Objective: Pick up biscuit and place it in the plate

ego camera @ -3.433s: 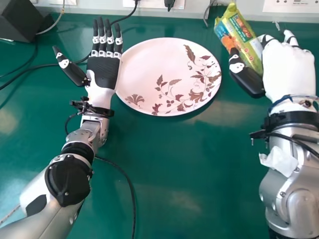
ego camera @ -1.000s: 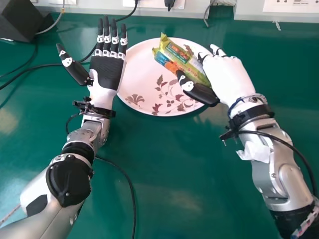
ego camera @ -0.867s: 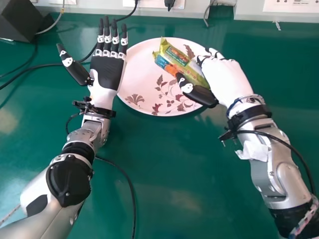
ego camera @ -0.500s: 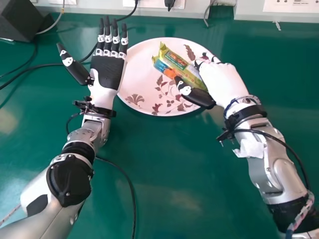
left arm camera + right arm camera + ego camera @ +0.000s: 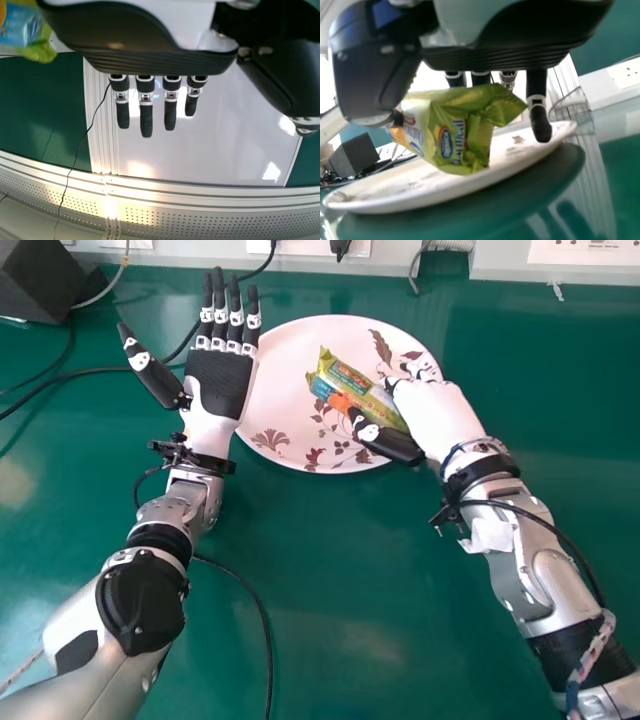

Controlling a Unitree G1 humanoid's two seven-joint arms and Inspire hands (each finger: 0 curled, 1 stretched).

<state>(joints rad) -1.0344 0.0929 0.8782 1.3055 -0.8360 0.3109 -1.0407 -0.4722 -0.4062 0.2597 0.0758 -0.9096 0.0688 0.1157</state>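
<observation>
In the head view my right hand (image 5: 436,420) is over the plate's right side, its thumb and fingers closed round the green biscuit packet (image 5: 366,390). The packet lies tilted over the middle of the flowered plate (image 5: 285,370). In the right wrist view my right hand (image 5: 537,112) grips the packet (image 5: 451,131) above the plate (image 5: 395,192); whether they touch is hard to tell. Left of the plate, my left hand (image 5: 218,390) is palm up with straight fingers; it shows in the left wrist view as my left hand (image 5: 146,112), with part of the packet (image 5: 30,32).
A black box (image 5: 38,278) stands at the back left, with dark cables (image 5: 60,375) running behind the left hand. Another cable (image 5: 262,615) curves beside the left forearm. Wall sockets (image 5: 585,252) line the back edge of the green table (image 5: 330,570).
From the plate's right, my right hand has carried the packet leftward over the plate, lately shifting slightly left and toward the robot. My left hand has moved slightly right and stays open.
</observation>
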